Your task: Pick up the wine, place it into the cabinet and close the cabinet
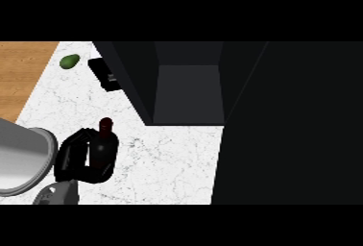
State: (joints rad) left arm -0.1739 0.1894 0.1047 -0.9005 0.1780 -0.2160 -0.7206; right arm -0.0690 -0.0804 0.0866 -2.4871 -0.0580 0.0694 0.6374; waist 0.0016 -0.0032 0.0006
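A dark wine bottle [105, 144] with a reddish neck stands on the white marble counter [170, 168] at the lower left. My left hand [73, 156] is on the bottle's left side with its fingers curled round the body. Its grey forearm [21, 158] shows at the bottom left. A dark cabinet [188, 91] stands behind and to the right of the bottle with its interior showing. The cabinet's dark door panel [284, 125] stands open and covers the right side of the view. My right hand does not show.
A small green fruit [69, 61] lies at the counter's far left corner. A black box-like object [105, 74] sits beside the cabinet's left wall. A brown wooden surface [18, 72] borders the counter at the upper left.
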